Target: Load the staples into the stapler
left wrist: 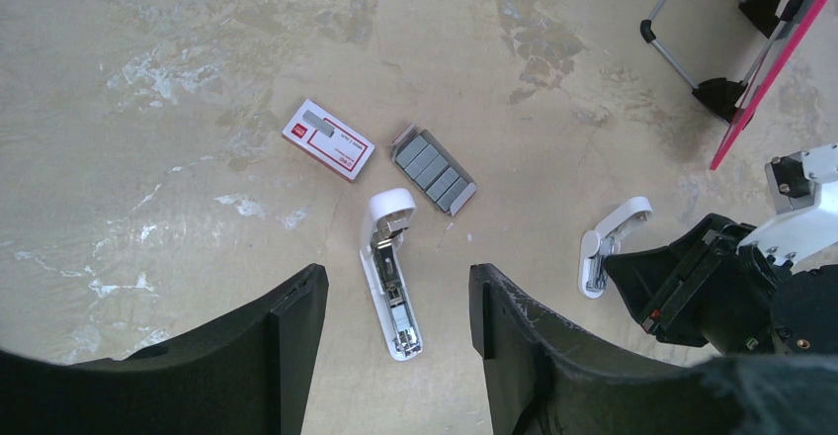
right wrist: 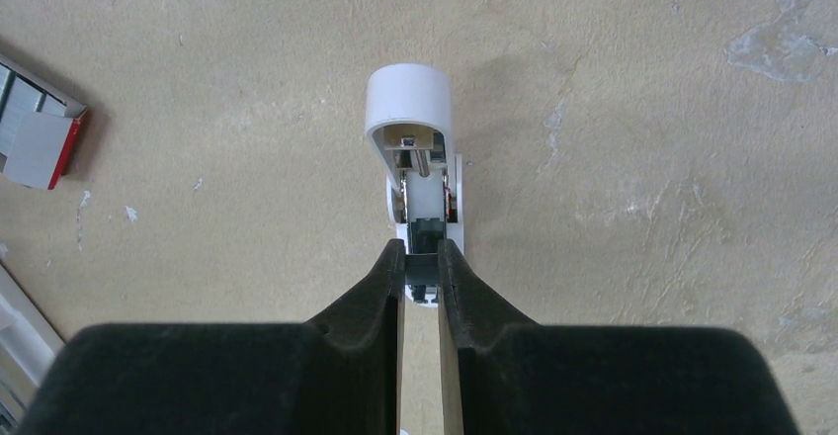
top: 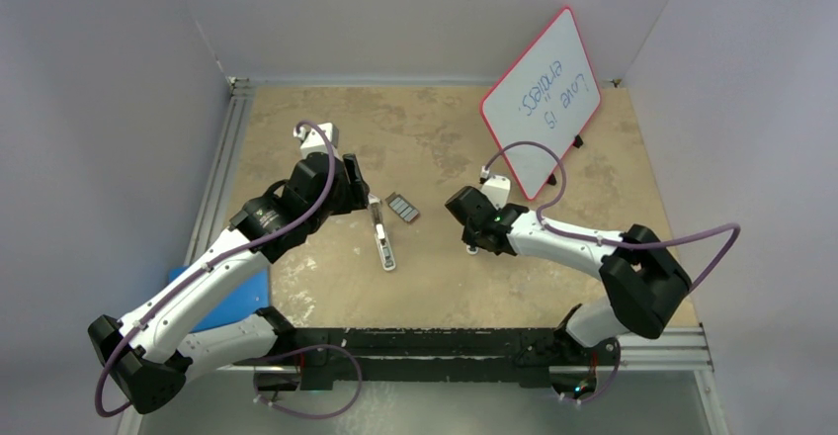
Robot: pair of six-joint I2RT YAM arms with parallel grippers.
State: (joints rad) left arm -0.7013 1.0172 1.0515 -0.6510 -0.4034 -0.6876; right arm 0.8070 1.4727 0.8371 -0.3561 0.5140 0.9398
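White plastic stapler lies flat on the worktop with the magazine side up and the metal rail showing. In the left wrist view its rounded head points to 12 o'clock. It looks light and rigid with a smooth shell, so it would likely skid if pushed from one side only. The best hold is probably a pinch across the long side walls near mid-body, off the exposed rail.

Staples sit in their open tray just beside the stapler head, at 1 o'clock of it. I see no contact between them. The strips are grey, thin and stiff, and probably brittle, so glued rows may snap if bent or squeezed hard. My judgement is to take one strip by its long edges with a gentle pinch. They sit low in the tray, so getting under one looks tricky. The red-and-white sleeve lies separate, near the head at 11 o'clock.

Left end effector has its fingers wide apart and holds nothing. It hovers high beside the stapler's head end, with one finger to each side in its own view and no touch visible.

Right end effector has its fingers together, clamped on the narrow end of a short white piece. The piece's rounded end points away at 12 o'clock. The piece rests on the worktop. In the top view this end effector is at 3 o'clock of the stapler, well apart from it.
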